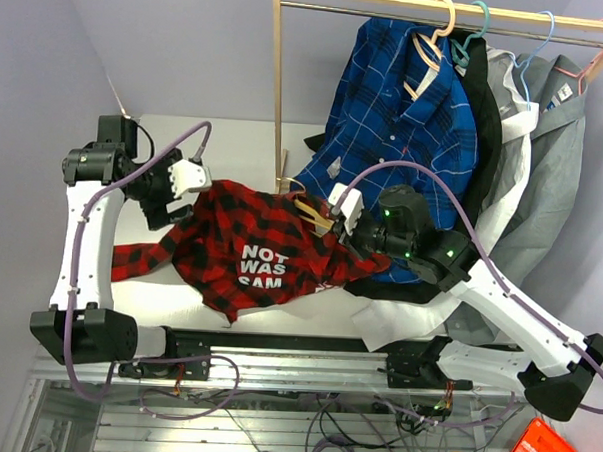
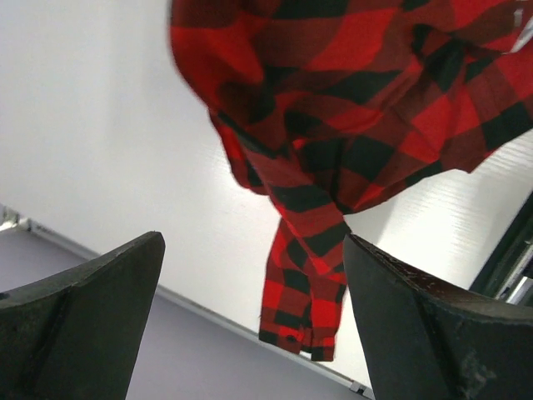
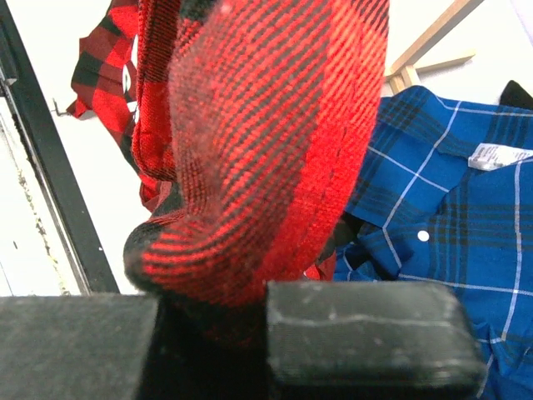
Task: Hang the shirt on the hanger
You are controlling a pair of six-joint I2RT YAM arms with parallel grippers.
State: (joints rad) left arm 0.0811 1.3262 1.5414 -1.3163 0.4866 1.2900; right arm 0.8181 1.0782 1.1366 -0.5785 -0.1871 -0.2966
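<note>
Well, the shirt (image 1: 251,239) hangs bunched above the table (image 1: 153,295), pinched near its collar in the clenched right gripper (image 1: 334,219), with the hanger (image 1: 310,212) poking out there. Close behind crowd the blue plaid shirt (image 1: 406,120) and the rack post (image 1: 278,95). The left gripper (image 1: 189,176) stands released beside the shoulder. One sleeve trails left, where bare tabletop shows.

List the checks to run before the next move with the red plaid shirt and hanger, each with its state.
1. Right gripper shut on the shirt: ok.
2. Left gripper open, nothing in it: ok.
3. Hanger seated in both shoulders: cannot tell, mostly covered.
4. Sleeve off the table: not ok, it trails across.
5. Blue shirt clear of the held fabric: cannot tell.
</note>
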